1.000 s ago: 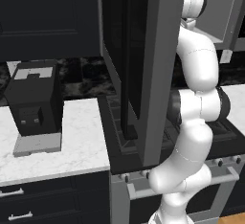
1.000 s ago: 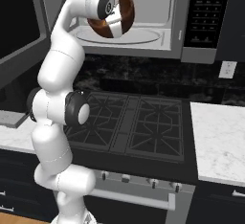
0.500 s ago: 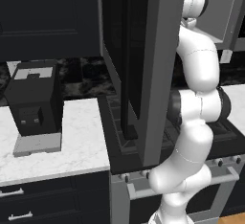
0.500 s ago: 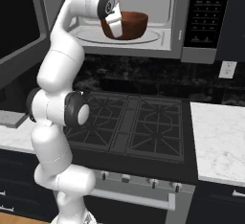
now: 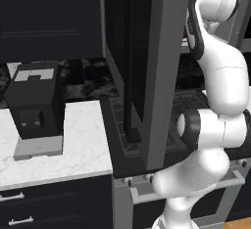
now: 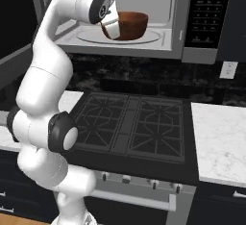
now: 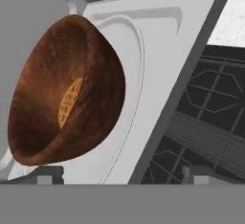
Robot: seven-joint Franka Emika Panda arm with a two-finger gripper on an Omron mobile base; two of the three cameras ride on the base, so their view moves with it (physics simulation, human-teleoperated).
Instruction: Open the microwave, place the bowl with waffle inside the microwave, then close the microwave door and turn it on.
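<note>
Since a second before, the bowl (image 6: 130,25) had gone from hanging in my gripper (image 6: 112,29) at the cavity mouth to sitting on the round turntable of the microwave (image 6: 144,22), and my jaws had spread from a grip on its rim to wide apart, holding nothing. My hand had drawn a little to the left of the bowl.

At far left in the left base view a boxy matte black coffee machine (image 5: 34,108) stood on its grey base on the white veined marble bench (image 5: 83,145). Beside it the microwave door (image 5: 142,66), a flat black glass panel in a grey frame with a dark vertical bar handle, stood swung fully open.

From the hand view the bowl (image 7: 67,94) was round, dark reddish-brown with a mottled, wood-like grain, and a golden gridded waffle (image 7: 69,102) lay inside it. The cavity was smooth pale grey. Below it sat the black stove (image 6: 134,123) with cast grates. The keypad at the microwave's right carried small markings too fine to read.
</note>
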